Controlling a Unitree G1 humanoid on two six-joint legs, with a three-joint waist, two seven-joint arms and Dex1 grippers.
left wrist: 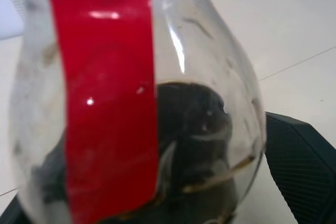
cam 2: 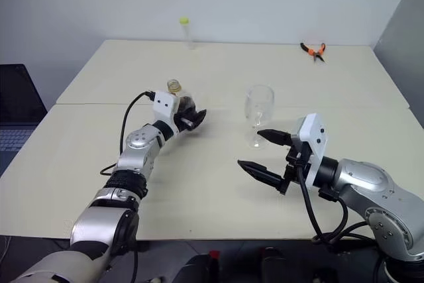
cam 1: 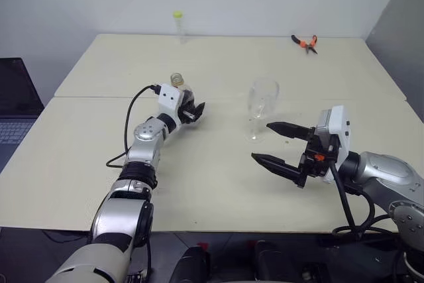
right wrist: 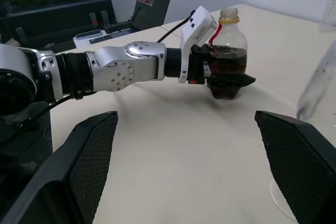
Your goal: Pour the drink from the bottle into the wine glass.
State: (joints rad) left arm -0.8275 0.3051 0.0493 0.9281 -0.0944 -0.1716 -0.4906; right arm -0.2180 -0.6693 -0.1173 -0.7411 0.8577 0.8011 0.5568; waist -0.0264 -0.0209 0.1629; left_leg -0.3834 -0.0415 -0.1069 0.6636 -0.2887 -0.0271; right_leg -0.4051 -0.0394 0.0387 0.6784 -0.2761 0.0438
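**Reaching around the bottle**

Hanging nearest to the robot, the right tool (cam 1: 279,144) floats above the tabletop (cam 1: 212,183) with its two black fingers spread wide apart. It holds nothing. It points across toward the left side.

A little farther back stands the wine glass (cam 1: 260,109). It is clear, upright and looks empty. Its round foot sits on the tabletop just behind the right tool's upper finger.

On the left side, the left tool (cam 1: 191,112) is stretched out forward. Its black fingers (right wrist: 231,82) sit on both sides of the bottle (right wrist: 228,51), low on the round body. They look as if they touch the plastic, but it is hard to tell if they squeeze it. The bottle stands upright on the tabletop, well to the left of the wine glass. Its top is open, with a yellow ring at the neck. A red band runs down its side. The drink (left wrist: 194,145) is dark, almost black, and fills the lower part of the bottle.

Far back, near the wall, stands a thin clear tube (cam 1: 179,26) with a yellow-green top. At the far right edge lie pliers (cam 1: 305,42) with orange handles. A dark laptop (cam 1: 16,107) sits off to the left, beside the tabletop.
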